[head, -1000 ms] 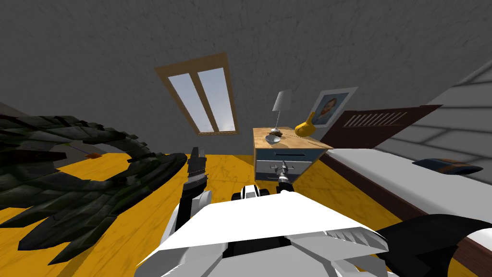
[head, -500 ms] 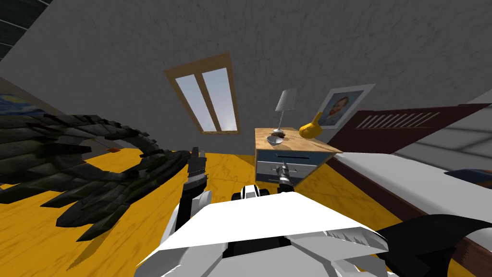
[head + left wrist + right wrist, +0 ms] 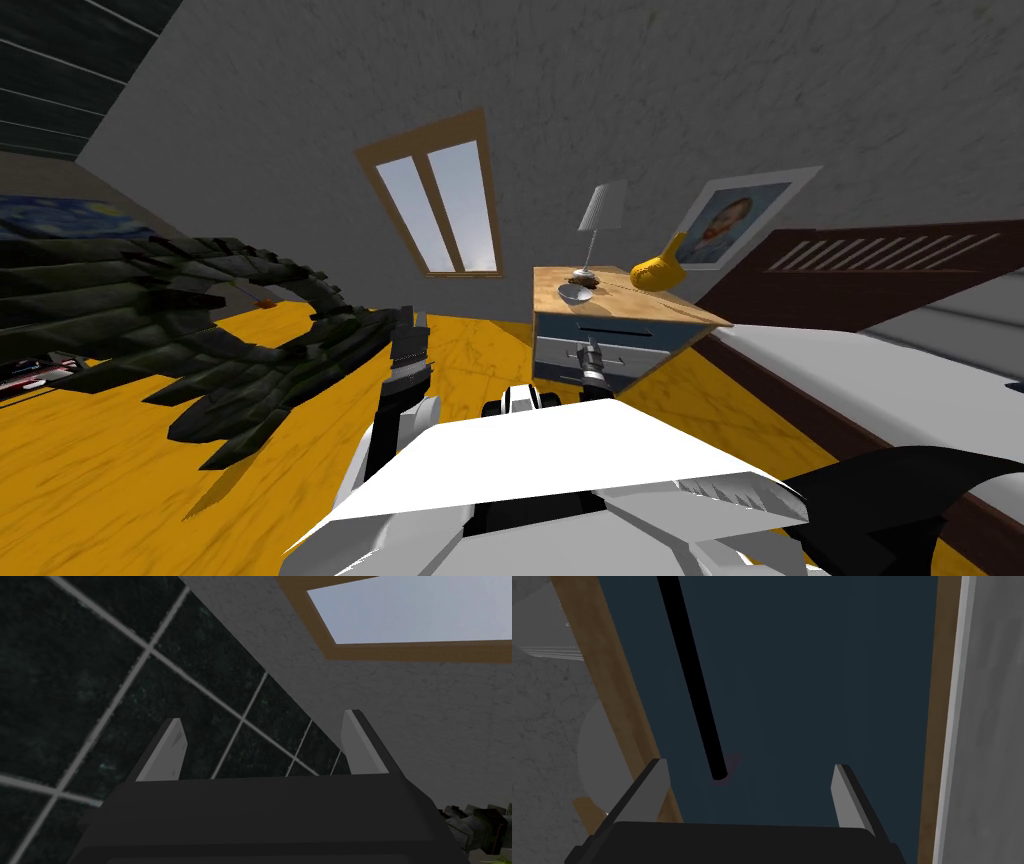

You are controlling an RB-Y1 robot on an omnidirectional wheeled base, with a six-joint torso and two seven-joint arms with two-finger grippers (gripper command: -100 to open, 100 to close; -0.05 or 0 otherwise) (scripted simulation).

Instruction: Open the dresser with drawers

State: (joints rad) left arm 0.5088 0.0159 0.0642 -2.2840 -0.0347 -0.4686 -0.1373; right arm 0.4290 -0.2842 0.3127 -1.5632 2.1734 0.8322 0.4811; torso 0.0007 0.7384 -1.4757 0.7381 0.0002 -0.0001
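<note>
The dresser (image 3: 655,308) stands ahead against the wall, with a wooden top, a dark blue top drawer (image 3: 600,329) and a light grey drawer (image 3: 555,353) below it. My right gripper (image 3: 592,352) is held out in front of the drawers. In the right wrist view it (image 3: 752,786) is open and faces the dark blue drawer front (image 3: 822,686). A black bar handle (image 3: 692,676) runs across that front and ends just beyond the fingertips, nearer one finger; nothing is gripped. My left gripper (image 3: 407,325) is raised at my left, open (image 3: 265,741) and empty.
A lamp (image 3: 600,215), a bowl (image 3: 572,293) and a yellow vase (image 3: 657,272) stand on the dresser top. A bed (image 3: 880,370) with a dark headboard runs along the right. A large dark plant (image 3: 200,340) spreads over the yellow floor at left.
My head view has swung: the plant, window and dresser have slid rightward in the picture. Both arms keep their pose, and the dresser drawers look unchanged.
</note>
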